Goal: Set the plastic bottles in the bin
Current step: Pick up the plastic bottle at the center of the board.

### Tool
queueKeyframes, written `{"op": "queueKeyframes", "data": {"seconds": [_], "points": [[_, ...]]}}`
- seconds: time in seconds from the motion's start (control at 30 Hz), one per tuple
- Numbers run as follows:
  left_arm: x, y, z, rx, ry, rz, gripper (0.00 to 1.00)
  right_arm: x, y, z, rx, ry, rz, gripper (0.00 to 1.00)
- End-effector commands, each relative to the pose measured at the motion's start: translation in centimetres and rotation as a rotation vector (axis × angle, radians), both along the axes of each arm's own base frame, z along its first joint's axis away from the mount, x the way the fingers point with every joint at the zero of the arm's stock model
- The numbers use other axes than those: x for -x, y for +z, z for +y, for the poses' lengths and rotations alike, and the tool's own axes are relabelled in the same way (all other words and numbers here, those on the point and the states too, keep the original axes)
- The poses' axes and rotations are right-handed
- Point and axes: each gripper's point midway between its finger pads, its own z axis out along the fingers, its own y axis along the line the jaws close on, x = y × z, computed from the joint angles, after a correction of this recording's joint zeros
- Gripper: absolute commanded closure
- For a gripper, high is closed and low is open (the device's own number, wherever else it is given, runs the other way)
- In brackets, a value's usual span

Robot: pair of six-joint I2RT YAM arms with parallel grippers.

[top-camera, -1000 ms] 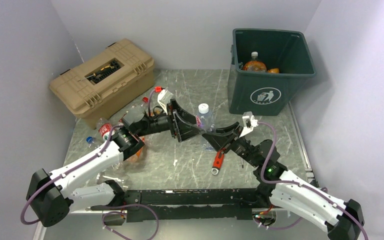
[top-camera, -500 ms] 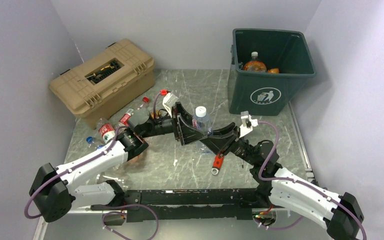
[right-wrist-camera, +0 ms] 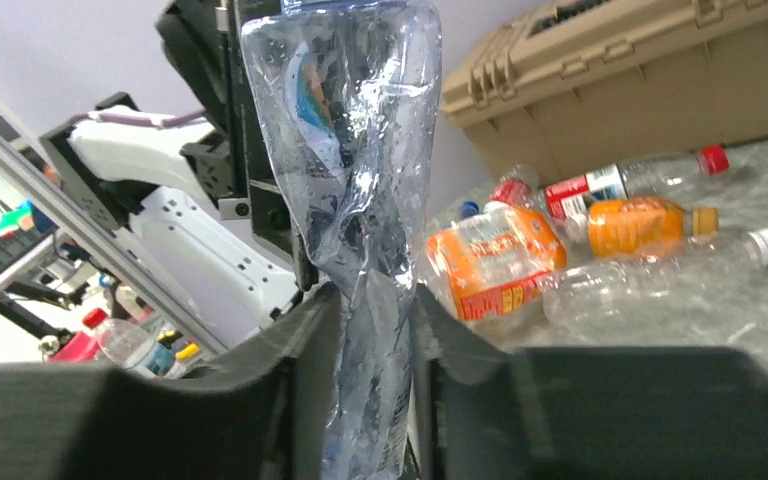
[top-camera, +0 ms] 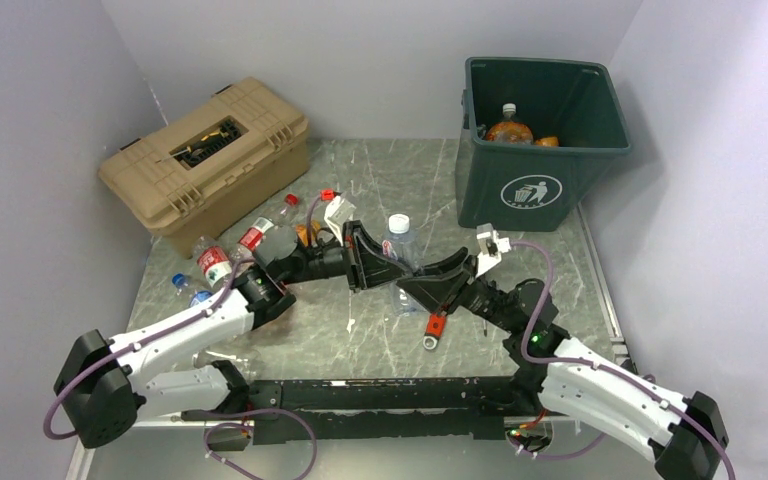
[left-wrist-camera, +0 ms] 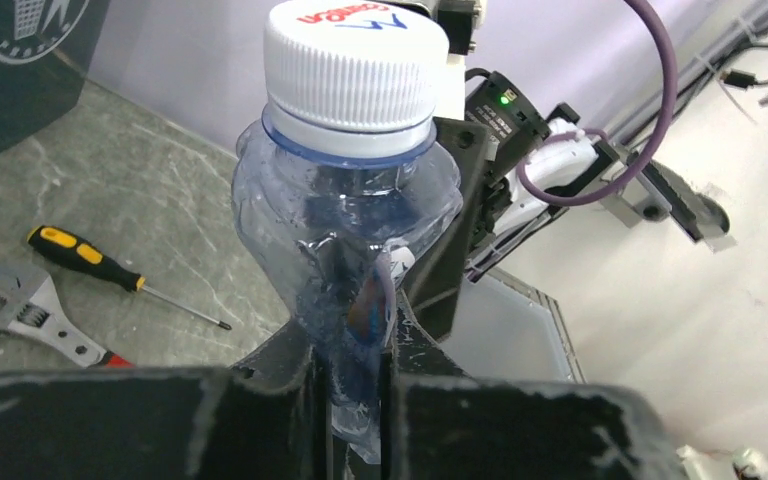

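Both the left pincer [left-wrist-camera: 353,375] and right pincer [right-wrist-camera: 372,345] clamp one crushed clear bottle [left-wrist-camera: 345,195].

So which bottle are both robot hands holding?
The clear bottle with the white cap, standing upright, pinched by the left gripper and the right gripper. The other bottles lie by the toolbox or sit in the bin.

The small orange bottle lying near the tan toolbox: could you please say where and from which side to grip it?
Probably across the middle of the small orange bottle, from above: it lies on its side, its body looks rounded and uncrushed, and the clear white-capped bottle lies close beside it, crowding a sideways approach.
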Motion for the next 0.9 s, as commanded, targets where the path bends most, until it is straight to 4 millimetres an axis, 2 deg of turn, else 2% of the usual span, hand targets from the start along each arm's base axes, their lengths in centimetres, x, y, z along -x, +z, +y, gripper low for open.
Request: {"op": "queueKeyframes", "data": {"seconds": [0.0, 0.27, 0.33, 0.53, 0.63, 0.73, 0.87], "points": [[-0.9, 2.6, 1.5, 0.056, 0.116, -0.06, 1.0, 0.4, -1.3, 0.5, 0.134, 0.027, 0.022, 0.53], [-0.8, 2.9, 1.7, 0.046, 0.12, -0.084, 1.0, -0.3, -0.2, -1.5, 0.159, -0.083, 0.03, 0.2], [-0.7, 2.9, 1.9, 0.036, 0.121, -0.096, 1.0, -0.6, 0.4, -2.4, 0.171, -0.129, 0.026, 0.15], [0.0, 3.1, 2.3, -0.02, 0.101, -0.147, 1.0, -0.5, 3.9, -5.3, 0.209, -0.243, -0.038, 0.1], [0.5, 2.8, 2.3, -0.079, 0.069, -0.177, 1.0, -1.0, 7.1, -5.9, 0.188, -0.291, -0.06, 0.1], [1.1, 2.3, 2.4, -0.139, 0.026, -0.203, 1.0, -1.8, 10.2, -5.2, 0.205, -0.298, -0.069, 0.12], [2.2, 2.4, 2.7, -0.185, -0.028, -0.236, 1.0, -2.1, 12.5, -3.5, 0.181, -0.249, -0.095, 0.14]]}}
